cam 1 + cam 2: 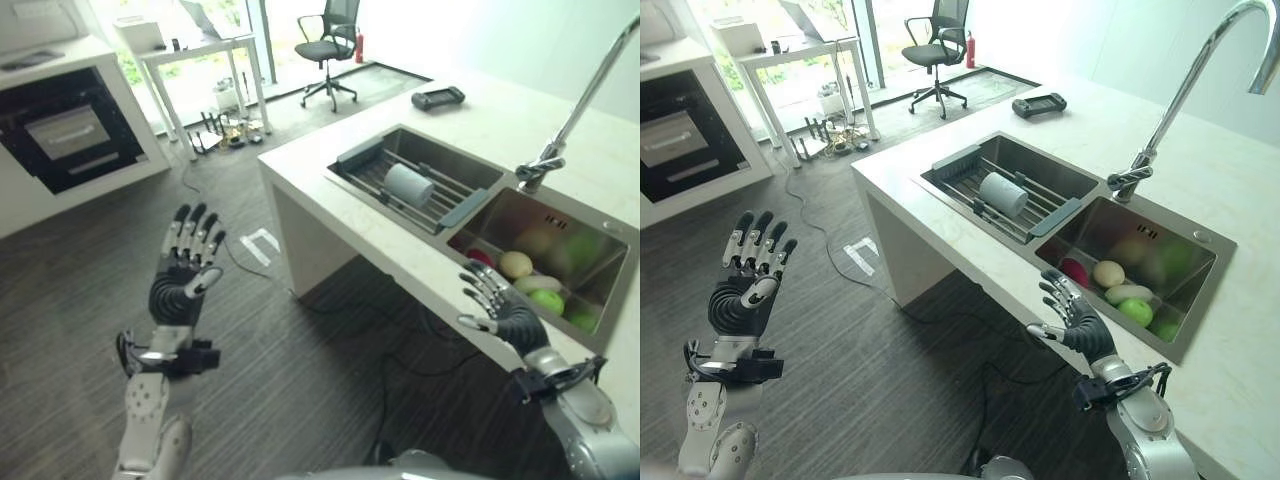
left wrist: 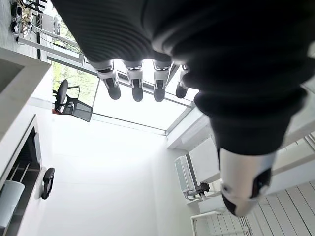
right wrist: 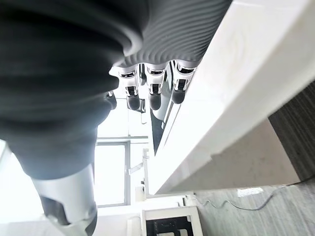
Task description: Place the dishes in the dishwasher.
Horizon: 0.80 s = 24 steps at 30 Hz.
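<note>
Fingers of both my left hand (image 1: pixel 183 280) and right hand (image 1: pixel 505 315) are spread, empty. White cup (image 1: pixel 408 184) lies in sink rack (image 1: pixel 455 210), twelve o'clock: light, rigid, slippery; grasp around its body.

A white cup (image 1: pixel 408 184) lay on its side on the rack (image 1: pixel 420 190) in the left, far basin of the sink (image 1: pixel 602 335). Its open end faced the far left. In the right basin some fruits and vegetables (image 1: pixel 540 283) lay together: one red, one cream, and some green ones. They touched each other. Their exact shapes were hard to tell.
</note>
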Tool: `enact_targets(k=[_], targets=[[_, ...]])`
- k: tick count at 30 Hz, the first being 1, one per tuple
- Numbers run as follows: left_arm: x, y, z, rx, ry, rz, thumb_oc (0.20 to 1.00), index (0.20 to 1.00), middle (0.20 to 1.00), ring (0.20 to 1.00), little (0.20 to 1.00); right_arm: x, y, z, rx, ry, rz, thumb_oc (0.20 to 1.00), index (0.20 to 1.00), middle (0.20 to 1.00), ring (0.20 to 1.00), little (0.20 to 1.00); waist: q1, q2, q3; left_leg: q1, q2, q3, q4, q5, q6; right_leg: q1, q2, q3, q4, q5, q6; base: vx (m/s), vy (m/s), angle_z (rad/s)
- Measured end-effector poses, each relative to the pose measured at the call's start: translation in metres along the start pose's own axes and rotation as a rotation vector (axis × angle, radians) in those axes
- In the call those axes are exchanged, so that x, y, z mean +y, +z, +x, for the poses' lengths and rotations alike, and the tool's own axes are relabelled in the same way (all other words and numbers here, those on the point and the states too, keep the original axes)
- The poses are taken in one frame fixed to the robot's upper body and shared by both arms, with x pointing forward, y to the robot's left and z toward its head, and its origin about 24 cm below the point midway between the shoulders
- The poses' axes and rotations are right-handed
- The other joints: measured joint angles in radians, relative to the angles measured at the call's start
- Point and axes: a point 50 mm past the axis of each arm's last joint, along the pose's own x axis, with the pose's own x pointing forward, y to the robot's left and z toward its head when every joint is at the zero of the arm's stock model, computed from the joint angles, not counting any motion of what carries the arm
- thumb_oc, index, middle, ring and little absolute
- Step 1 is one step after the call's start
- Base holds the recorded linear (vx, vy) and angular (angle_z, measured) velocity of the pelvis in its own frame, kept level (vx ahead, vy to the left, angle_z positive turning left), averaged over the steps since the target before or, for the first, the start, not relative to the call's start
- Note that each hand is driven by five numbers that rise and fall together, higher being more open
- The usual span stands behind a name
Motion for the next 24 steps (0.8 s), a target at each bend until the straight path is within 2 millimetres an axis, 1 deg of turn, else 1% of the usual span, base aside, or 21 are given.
enact_targets(k=[2,3,4,5,6,7,8,9,10,11,12,13,14,15,17,18,19,21,22,23,24], targets=[[-0.001,0.001,0.001,-0.004,-0.011,-0.006,1.000,1.000,1.000,1.000,1.000,-0.002,0.001,0.000,-0.003,-0.010,-0.006,1.000,1.000,1.000,1.000,1.000,-0.004,0.014,-0.002,0.003,0.013,0.007,0.018,0.002,0.001,0.003,0.019,0.017,0.000,-0.004,-0.006,0.09,-0.095,-0.20],[0.000,0.000,0.001,-0.007,-0.004,-0.028,1.000,1.000,1.000,1.000,1.000,-0.002,0.001,0.000,-0.004,-0.011,-0.005,1.000,1.000,1.000,1.000,1.000,-0.006,0.008,0.003,-0.013,0.013,0.022,0.081,0.005,-0.001,0.016,0.023,0.037,-0.005,-0.015,-0.022,0.05,-0.120,-0.20],[0.000,0.000,0.002,-0.008,0.002,-0.038,1.000,1.000,1.000,1.000,1.000,-0.002,0.001,-0.001,-0.003,-0.018,-0.006,1.000,1.000,1.000,1.000,1.000,-0.012,-0.011,0.009,-0.063,0.005,0.036,0.199,0.005,-0.001,0.044,0.016,0.059,-0.038,-0.011,-0.022,0.03,-0.135,-0.19],[-0.001,-0.001,0.003,-0.016,0.002,-0.054,1.000,1.000,1.000,1.000,1.000,-0.006,0.004,-0.001,-0.019,-0.030,-0.023,1.000,1.000,1.000,1.000,1.000,-0.019,-0.027,0.009,-0.169,0.011,0.065,0.429,0.021,-0.027,0.079,0.008,0.068,-0.097,0.010,-0.023,0.02,-0.120,-0.20],[-0.004,-0.003,0.004,-0.020,0.003,-0.073,1.000,1.000,1.000,1.000,1.000,-0.010,0.007,-0.001,-0.034,-0.047,-0.038,1.000,1.000,1.000,1.000,1.000,-0.019,-0.029,0.010,-0.239,0.023,0.067,0.579,0.047,-0.066,0.098,0.008,0.070,-0.112,0.010,-0.034,0.02,-0.082,-0.18],[-0.009,-0.004,0.007,-0.030,-0.006,-0.097,1.000,1.000,1.000,1.000,1.000,-0.014,0.010,0.000,-0.051,-0.068,-0.048,1.000,1.000,1.000,1.000,1.000,-0.026,-0.025,0.017,-0.341,0.038,0.049,0.750,0.103,-0.109,0.093,0.014,0.074,-0.097,0.005,-0.065,0.09,0.001,-0.58],[-0.014,-0.009,0.004,-0.014,-0.011,-0.120,1.000,1.000,1.000,1.000,1.000,-0.013,0.010,0.007,-0.063,-0.067,-0.040,1.000,1.000,1.000,1.000,1.000,-0.024,-0.034,0.025,-0.443,0.050,0.006,0.853,0.070,-0.057,0.094,0.026,0.127,-0.094,0.007,-0.084,0.13,0.057,-0.80],[-0.014,-0.009,0.004,-0.014,-0.010,-0.121,1.000,1.000,1.000,1.000,1.000,-0.011,0.009,0.008,-0.062,-0.059,-0.039,1.000,1.000,1.000,1.000,1.000,-0.027,-0.044,0.027,-0.436,0.071,-0.001,0.753,0.065,-0.047,0.115,0.038,0.149,-0.122,0.017,-0.067,0.21,0.157,-1.07],[-0.013,-0.008,0.004,-0.015,-0.013,-0.112,1.000,1.000,1.000,1.000,1.000,-0.012,0.010,0.008,-0.064,-0.062,-0.041,1.000,1.000,1.000,1.000,1.000,-0.027,-0.053,0.029,-0.412,0.096,0.001,0.642,0.067,-0.043,0.128,0.050,0.156,-0.138,0.021,-0.063,0.21,0.210,-0.89],[-0.009,-0.005,0.005,-0.017,-0.011,-0.096,1.000,1.000,1.000,1.000,1.000,-0.014,0.010,0.007,-0.064,-0.075,-0.040,1.000,1.000,1.000,1.000,1.000,-0.041,-0.066,0.037,-0.364,0.124,-0.005,0.475,0.069,-0.041,0.152,0.076,0.197,-0.146,0.025,-0.059,0.29,0.342,-0.93],[-0.007,-0.005,0.004,-0.016,-0.002,-0.101,1.000,1.000,1.000,1.000,1.000,-0.016,0.008,0.007,-0.059,-0.087,-0.038,1.000,1.000,1.000,1.000,1.000,-0.035,-0.073,0.036,-0.312,0.122,-0.027,0.323,0.081,-0.023,0.169,0.083,0.226,-0.161,0.009,0.023,0.30,0.343,-1.10],[-0.007,-0.008,0.004,-0.013,0.006,-0.114,1.000,1.000,1.000,1.000,1.000,-0.022,0.010,0.006,-0.068,-0.108,-0.048,1.000,1.000,1.000,1.000,1.000,-0.037,-0.025,0.055,-0.248,0.148,-0.124,0.132,0.090,-0.008,0.145,0.075,0.191,-0.049,-0.154,0.172,0.28,0.369,-1.30],[-0.005,-0.005,0.005,-0.045,0.022,-0.119,1.000,1.000,1.000,1.000,1.000,-0.030,0.024,0.009,-0.107,-0.101,-0.101,1.000,1.000,1.000,1.000,1.000,-0.028,-0.008,0.065,-0.209,0.203,-0.210,-0.020,0.113,-0.030,0.099,0.038,0.259,0.054,-0.173,0.001,0.20,0.294,-0.97],[-0.003,-0.012,0.008,-0.030,0.032,-0.127,1.000,1.000,1.000,1.000,1.000,-0.037,0.028,0.009,-0.121,-0.128,-0.115,1.000,1.000,1.000,1.000,1.000,-0.057,0.028,0.085,-0.214,0.257,-0.248,-0.052,0.139,-0.037,0.127,0.063,0.289,0.047,-0.175,0.000,0.18,0.312,-0.81],[-0.002,-0.015,0.008,-0.021,0.034,-0.135,1.000,1.000,1.000,1.000,1.000,-0.038,0.029,0.008,-0.126,-0.133,-0.116,1.000,1.000,1.000,1.000,1.000,-0.050,0.019,0.089,-0.218,0.238,-0.246,-0.046,0.143,-0.042,0.173,0.038,0.377,0.010,-0.141,-0.019,0.17,0.335,-0.82],[-0.004,-0.012,0.008,-0.035,0.021,-0.143,1.000,1.000,1.000,1.000,1.000,-0.037,0.027,0.007,-0.118,-0.134,-0.117,1.000,1.000,1.000,1.000,1.000,-0.051,0.020,0.088,-0.215,0.235,-0.238,-0.044,0.145,-0.042,0.196,0.020,0.365,-0.020,-0.111,-0.032,0.15,0.457,-0.97],[-0.005,-0.010,0.008,-0.051,0.008,-0.144,1.000,1.000,1.000,1.000,1.000,-0.037,0.026,0.004,-0.110,-0.135,-0.119,1.000,1.000,1.000,1.000,1.000,-0.051,0.021,0.086,-0.210,0.230,-0.219,-0.044,0.145,-0.041,0.217,0.004,0.351,-0.041,-0.097,-0.038,0.14,0.498,-0.80],[-0.008,-0.008,0.012,-0.069,-0.014,-0.149,1.000,1.000,1.000,1.000,1.000,-0.039,0.028,-0.004,-0.108,-0.155,-0.130,1.000,1.000,1.000,1.000,1.000,-0.066,0.026,0.078,-0.211,0.205,-0.157,-0.045,0.143,-0.035,0.260,-0.024,0.378,-0.097,-0.087,-0.008,0.13,0.504,-0.61],[-0.009,-0.006,0.018,-0.083,-0.032,-0.162,1.000,1.000,1.000,1.000,1.000,-0.043,0.038,-0.008,-0.140,-0.178,-0.147,1.000,1.000,1.000,1.000,1.000,-0.093,0.040,0.070,-0.202,0.187,-0.076,-0.050,0.169,0.000,0.280,-0.044,0.393,-0.126,-0.088,0.024,0.12,0.517,-0.46],[-0.012,-0.005,0.021,-0.093,-0.044,-0.169,1.000,1.000,1.000,1.000,1.000,-0.046,0.046,-0.010,-0.171,-0.195,-0.144,1.000,1.000,1.000,1.000,1.000,-0.102,0.067,0.058,-0.172,0.174,-0.081,-0.044,0.270,0.054,0.293,-0.049,0.400,-0.126,-0.102,0.055,0.09,0.452,-0.23],[-0.015,-0.004,0.027,-0.103,-0.070,-0.170,1.000,1.000,1.000,1.000,1.000,-0.047,0.042,-0.014,-0.180,-0.233,-0.099,1.000,1.000,1.000,1.000,1.000,-0.134,0.030,0.054,-0.153,0.140,-0.069,-0.043,0.233,-0.008,0.289,-0.095,0.397,-0.097,-0.123,0.103,0.11,0.467,-0.25]])
